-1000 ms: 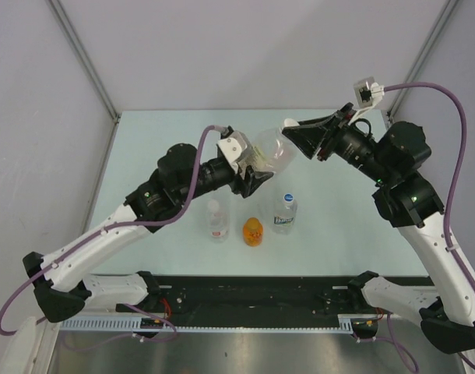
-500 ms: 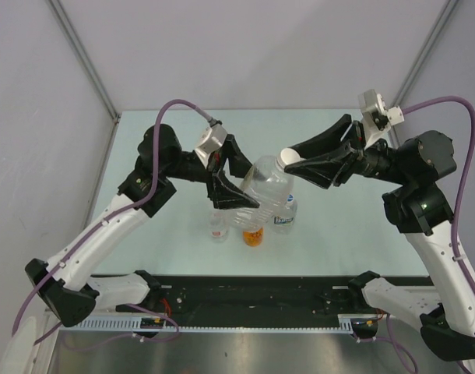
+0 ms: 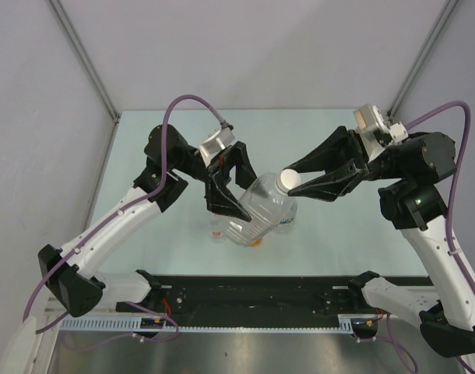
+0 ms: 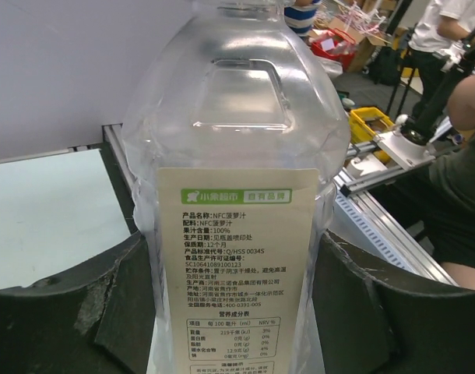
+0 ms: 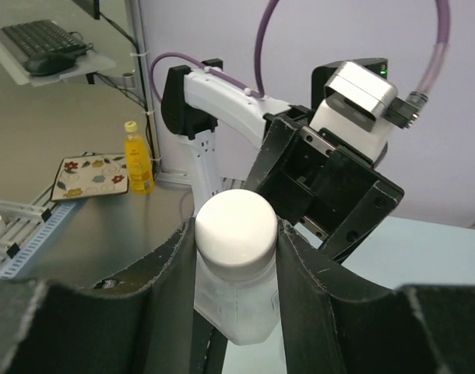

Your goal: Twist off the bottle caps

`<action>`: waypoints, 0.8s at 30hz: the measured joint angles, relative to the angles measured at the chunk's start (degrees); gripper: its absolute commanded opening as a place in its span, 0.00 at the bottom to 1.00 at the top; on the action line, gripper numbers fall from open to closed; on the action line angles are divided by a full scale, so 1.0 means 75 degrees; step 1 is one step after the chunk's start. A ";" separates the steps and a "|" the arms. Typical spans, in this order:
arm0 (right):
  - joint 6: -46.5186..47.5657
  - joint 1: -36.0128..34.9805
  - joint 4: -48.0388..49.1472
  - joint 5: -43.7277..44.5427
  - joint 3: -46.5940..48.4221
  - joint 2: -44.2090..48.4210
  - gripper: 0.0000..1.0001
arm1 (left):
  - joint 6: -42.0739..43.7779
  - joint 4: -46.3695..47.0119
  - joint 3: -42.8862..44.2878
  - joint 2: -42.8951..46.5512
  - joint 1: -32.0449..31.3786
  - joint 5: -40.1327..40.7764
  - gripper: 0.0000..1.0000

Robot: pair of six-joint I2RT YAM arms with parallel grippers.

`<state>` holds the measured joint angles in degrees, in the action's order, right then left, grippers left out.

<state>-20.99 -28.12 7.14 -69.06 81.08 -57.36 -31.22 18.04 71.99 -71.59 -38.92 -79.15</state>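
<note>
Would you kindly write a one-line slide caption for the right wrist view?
Right hand shut on the white cap of the large clear bottle, which the left hand holds by its body.

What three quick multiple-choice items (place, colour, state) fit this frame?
1. Where does the left gripper hold the large clear plastic jug?
A) by its cap
B) round its labelled body
C) by its neck

2. What colour is the round plastic screw cap between the fingers of the right gripper?
A) white
B) blue
C) orange

3. The cap is:
A) lying on the table
B) in the left gripper
C) seated on the jug's neck

Answers:
1 B, the left wrist view shows the label between its fingers.
2 A, it is plain white in the right wrist view.
3 C, it tops the neck, with the jaws closed on its sides.
</note>
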 measured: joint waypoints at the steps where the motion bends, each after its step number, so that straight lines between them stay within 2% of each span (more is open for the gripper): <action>1: 0.0012 -0.0020 0.0047 -0.0073 0.0000 -0.0015 0.00 | -0.0117 0.0143 0.0000 -0.0044 -0.0003 -0.0114 0.00; 7: 0.0050 -0.0128 0.0280 -0.0533 -0.0003 -0.0119 0.00 | -0.0673 0.0871 -0.0050 -0.0224 -0.0003 -0.0580 0.00; 14: 0.0038 -0.0187 0.0361 -0.0918 -0.0003 -0.0204 0.00 | -0.0845 0.1134 -0.0055 -0.0358 0.0000 -0.0906 0.00; 24: -0.0402 0.0338 0.0522 -0.0181 -0.0210 -0.0047 0.00 | -0.0825 0.1285 -0.0055 -0.0373 0.0565 -0.0603 0.00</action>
<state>-24.01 -25.58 11.05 -70.41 79.50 -57.71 -37.41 27.68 71.57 -74.39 -34.68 -83.68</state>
